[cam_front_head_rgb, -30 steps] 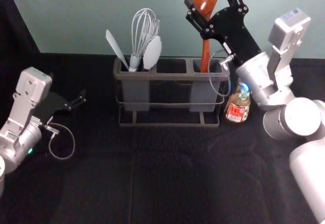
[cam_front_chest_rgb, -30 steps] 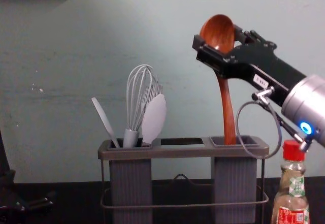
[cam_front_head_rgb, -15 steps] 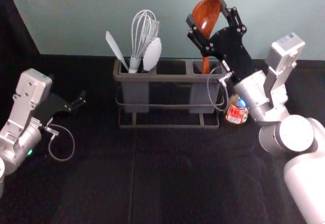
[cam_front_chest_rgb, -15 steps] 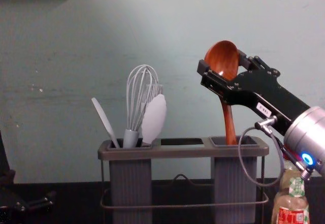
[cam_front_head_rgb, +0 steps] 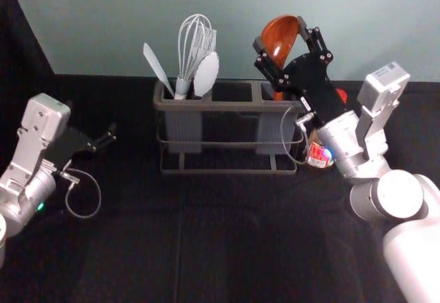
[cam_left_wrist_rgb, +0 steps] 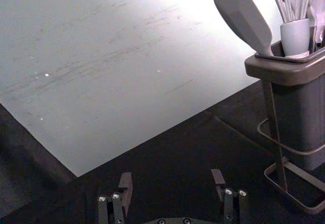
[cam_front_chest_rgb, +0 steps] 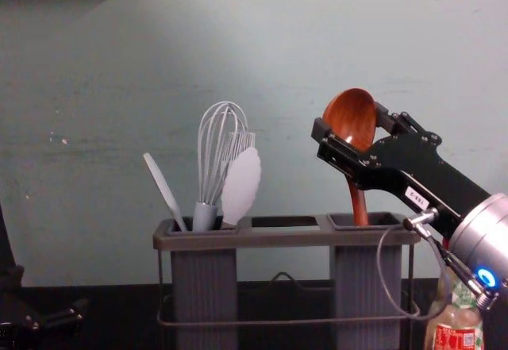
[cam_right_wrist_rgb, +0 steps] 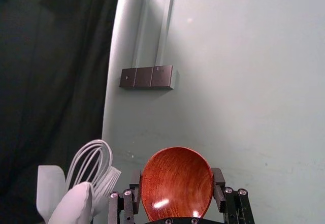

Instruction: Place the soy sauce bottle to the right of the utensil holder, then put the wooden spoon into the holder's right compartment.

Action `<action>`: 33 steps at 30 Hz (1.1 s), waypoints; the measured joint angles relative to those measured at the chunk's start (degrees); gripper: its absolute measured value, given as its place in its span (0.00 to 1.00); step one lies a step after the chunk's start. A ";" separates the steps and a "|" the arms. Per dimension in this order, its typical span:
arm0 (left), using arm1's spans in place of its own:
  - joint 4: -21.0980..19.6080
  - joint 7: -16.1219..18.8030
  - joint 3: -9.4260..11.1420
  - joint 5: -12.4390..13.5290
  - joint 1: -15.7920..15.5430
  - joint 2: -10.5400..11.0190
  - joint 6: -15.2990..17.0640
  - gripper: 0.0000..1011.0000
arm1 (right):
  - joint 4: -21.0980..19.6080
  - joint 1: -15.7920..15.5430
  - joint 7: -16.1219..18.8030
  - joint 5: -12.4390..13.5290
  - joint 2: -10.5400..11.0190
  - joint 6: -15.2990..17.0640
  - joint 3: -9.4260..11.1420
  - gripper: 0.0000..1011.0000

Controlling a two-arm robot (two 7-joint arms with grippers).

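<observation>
Above the right compartment (cam_front_chest_rgb: 367, 286), right gripper (cam_front_chest_rgb: 349, 120) holds spoon (cam_front_chest_rgb: 352, 118) lower.

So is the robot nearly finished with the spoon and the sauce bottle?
Nearly, I think. The soy sauce bottle already stands right of the utensil holder. The right pincer holds the wooden spoon by its bowl, its handle reaching into the right compartment. Left to do: probably settle it in and let go.

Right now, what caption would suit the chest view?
Right gripper grasps a wooden spoon, its handle in the right compartment of the utensil holder.
</observation>
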 joint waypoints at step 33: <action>0.00 0.00 0.00 0.00 0.00 0.00 0.00 1.00 | -2.24 -2.61 0.10 -0.55 0.02 -0.31 0.71 0.83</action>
